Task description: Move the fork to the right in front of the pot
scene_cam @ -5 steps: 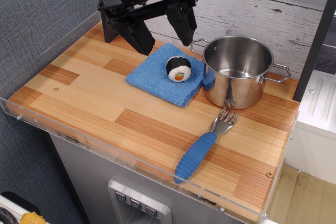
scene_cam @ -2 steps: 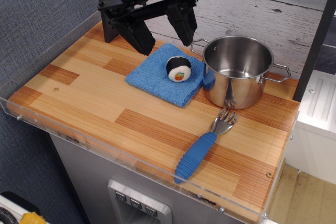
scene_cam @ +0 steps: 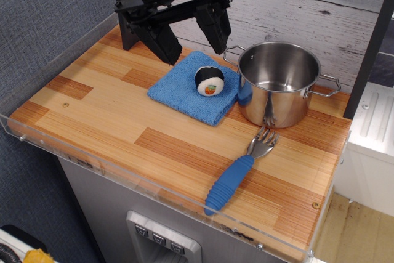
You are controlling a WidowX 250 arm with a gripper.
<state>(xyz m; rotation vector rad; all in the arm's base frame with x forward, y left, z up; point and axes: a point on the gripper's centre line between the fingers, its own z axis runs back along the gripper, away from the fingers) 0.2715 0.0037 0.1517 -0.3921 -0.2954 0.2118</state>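
The fork (scene_cam: 240, 169) lies flat on the worktop (scene_cam: 104, 106), in front of the pot (scene_cam: 280, 84) and toward the right end, its silver head just short of the pot's base and its handle end near the clear front rim. Its long axis runs diagonally: tines point up and right toward the pot, the thick blue handle down and left toward the front edge. It looks light and stiff; the ribbed handle should give good grip and is the bulkiest part, so mid-handle is the likely place to take hold, with the jaws closing across its width. The thin metal head looks slick and sits low, a poorer choice. The gripper (scene_cam: 192, 46) hangs well away, above the far edge of the blue cloth (scene_cam: 184, 90) with its sushi toy (scene_cam: 209, 80), jaws spread and empty.
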